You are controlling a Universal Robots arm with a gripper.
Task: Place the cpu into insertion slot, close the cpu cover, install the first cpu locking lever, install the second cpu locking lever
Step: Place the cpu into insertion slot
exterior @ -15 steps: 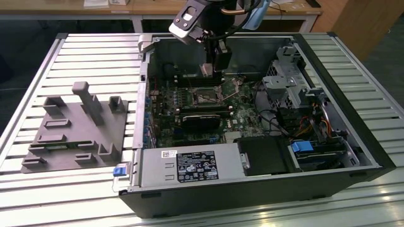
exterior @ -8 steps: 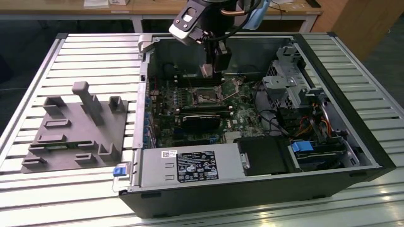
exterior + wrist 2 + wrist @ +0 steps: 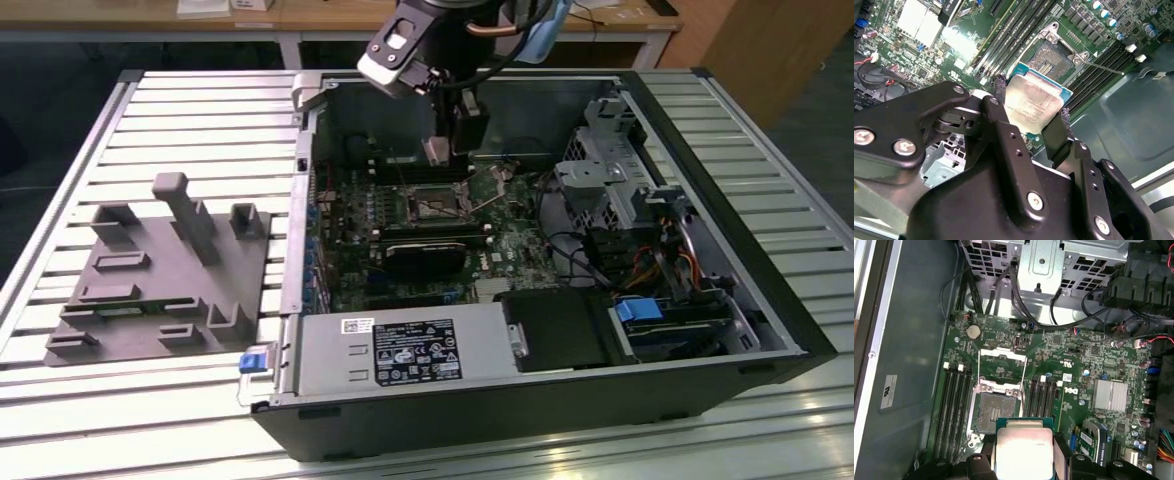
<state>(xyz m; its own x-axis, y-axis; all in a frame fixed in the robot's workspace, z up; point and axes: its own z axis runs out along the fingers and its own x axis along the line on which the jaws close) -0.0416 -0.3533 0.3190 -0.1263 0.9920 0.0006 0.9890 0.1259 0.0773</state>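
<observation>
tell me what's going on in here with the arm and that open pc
A robot arm's gripper is holding the cpu by its edges, above the motherboard inside an open computer case. The insertion slot is empty and the cpu cover is swung open, so the chip is not yet seated. In both wrist views the cpu hangs close to the slot but apart from it.
</observation>
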